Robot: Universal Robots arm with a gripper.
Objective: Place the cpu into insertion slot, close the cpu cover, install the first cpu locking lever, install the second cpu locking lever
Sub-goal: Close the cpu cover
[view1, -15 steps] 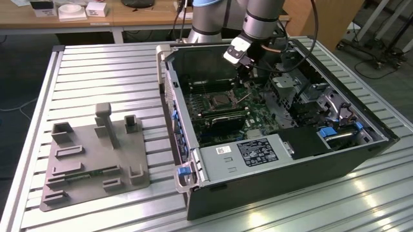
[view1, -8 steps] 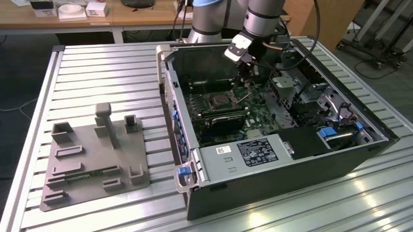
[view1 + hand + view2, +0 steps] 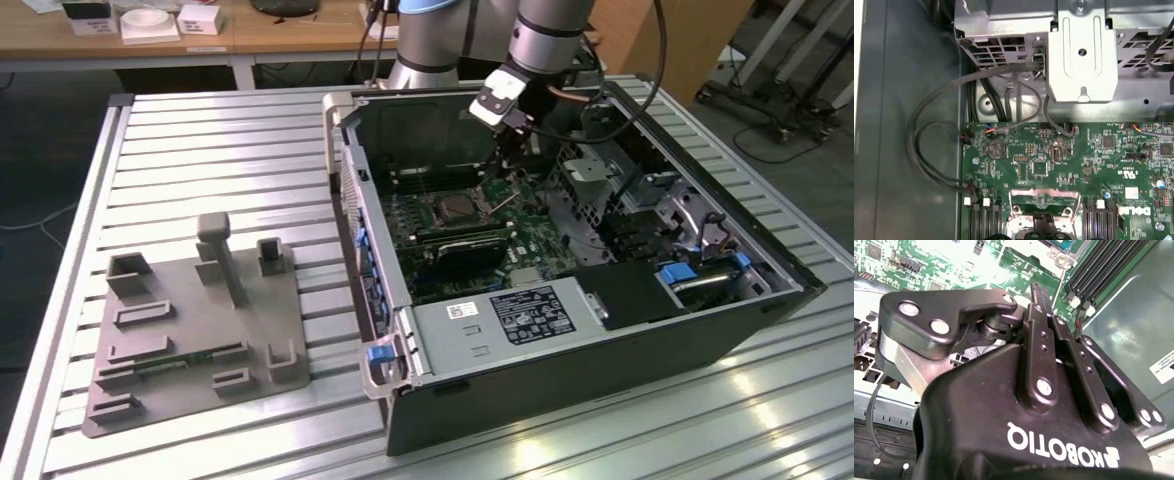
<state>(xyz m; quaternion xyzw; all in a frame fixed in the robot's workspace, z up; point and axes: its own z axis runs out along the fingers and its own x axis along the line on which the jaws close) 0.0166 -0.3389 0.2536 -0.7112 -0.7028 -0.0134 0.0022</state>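
- Slatted metal table, with a wooden desk carrying white boxes behind it. An open computer case lies on its side on the table.
- Insertion slot: a square socket with a dark centre, set in the green motherboard on the case floor. I cannot tell what lies in the dark centre.
- Cpu cover: a silvery frame that lies around the socket in the first wrist view.
- My gripper reaches down into the case over the slot's edge on the exterior view's right. In the first wrist view my gripper sits inside the frame's outline. I cannot tell whether it touches the metal.
- Jaws: drawn together, with nothing visible between them. In the second wrist view the gripper tapers to one narrow tip above the board.
- Memory slots: long black rows flanking the socket on both sides, close beside my fingers.
- Coin cell: on the board, past the cover.
- Black cables: they loop along the case floor beside the board's edge and plug in near the memory slots.
- Metal drive cage: beyond the board, near my arm's path.
- Power supply: a labelled grey box at the case's near end.
- Grey fixture tray: on the table at the exterior view's left, well apart from the case.
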